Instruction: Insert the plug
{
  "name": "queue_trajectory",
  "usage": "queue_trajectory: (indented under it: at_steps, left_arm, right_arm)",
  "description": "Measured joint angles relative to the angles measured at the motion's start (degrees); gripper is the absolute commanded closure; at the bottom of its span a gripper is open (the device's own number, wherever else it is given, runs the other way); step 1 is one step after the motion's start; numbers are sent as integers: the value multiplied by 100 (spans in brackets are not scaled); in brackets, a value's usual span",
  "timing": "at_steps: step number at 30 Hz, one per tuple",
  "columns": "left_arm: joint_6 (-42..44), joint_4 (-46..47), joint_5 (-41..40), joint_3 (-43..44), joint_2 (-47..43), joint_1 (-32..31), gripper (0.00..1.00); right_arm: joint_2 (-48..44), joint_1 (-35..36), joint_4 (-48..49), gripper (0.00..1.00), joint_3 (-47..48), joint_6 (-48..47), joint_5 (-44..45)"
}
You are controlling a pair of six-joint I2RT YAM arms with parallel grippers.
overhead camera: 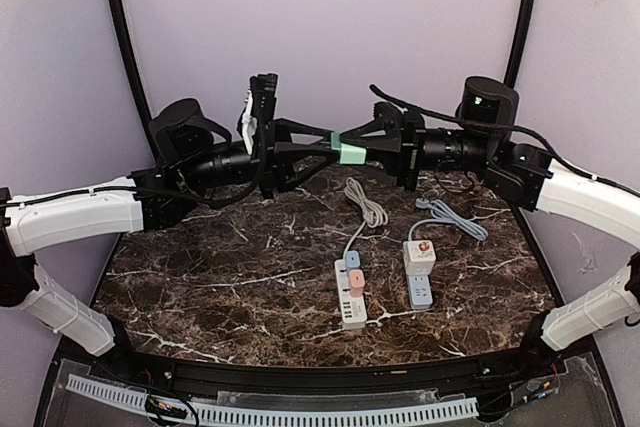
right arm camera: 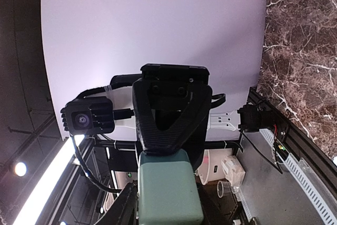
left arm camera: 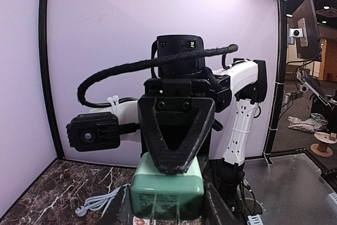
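Note:
A mint-green plug [overhead camera: 351, 153] hangs in the air above the back of the marble table [overhead camera: 200, 277], between my two grippers. My left gripper [overhead camera: 333, 142] reaches in from the left and my right gripper [overhead camera: 360, 143] from the right; both are shut on the plug. In the left wrist view the plug [left arm camera: 167, 191] sits between my own fingers [left arm camera: 122, 206], its metal prongs facing the camera, and the right gripper's finger [left arm camera: 175, 151] presses on its top. In the right wrist view the plug [right arm camera: 169, 193] is capped by the left gripper's finger [right arm camera: 167, 130].
A white power strip [overhead camera: 351, 305] carrying a blue and a pink plug lies mid-table with its white cable [overhead camera: 368, 205]. A second strip [overhead camera: 420, 269] carrying a white cube-shaped plug with a red print on top lies to its right, with a grey-blue cable [overhead camera: 452, 218]. Tent walls stand behind.

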Motion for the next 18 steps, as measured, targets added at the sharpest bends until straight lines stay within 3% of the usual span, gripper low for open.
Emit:
queue_trajectory:
  at_steps: [6,8,10,11,13,15,18]
  left_arm:
    - [-22,85,-9,-42,-33,2,95]
    - [-22,92,-9,-50,-35,2,83]
    - [-20,90,-4,-52,-35,2,56]
    - [-20,90,-4,-52,-35,2,36]
    - [0,90,-9,-57,-35,0,17]
    - [26,44,-59,-90,-37,0,6]
    - [87,-111,-275,-190,-61,2,1]
  right_arm:
    - [22,0,35,92,0,57,-15]
    - [24,0,37,100,0,50,-17]
    - [26,0,37,100,-2,50,-28]
    - [28,0,44,100,-4,48,-33]
    - [39,0,52,100,-9,35,-55]
    - [50,0,90,100,-9,17,-81]
    - [50,0,129,100,-9,-33,-92]
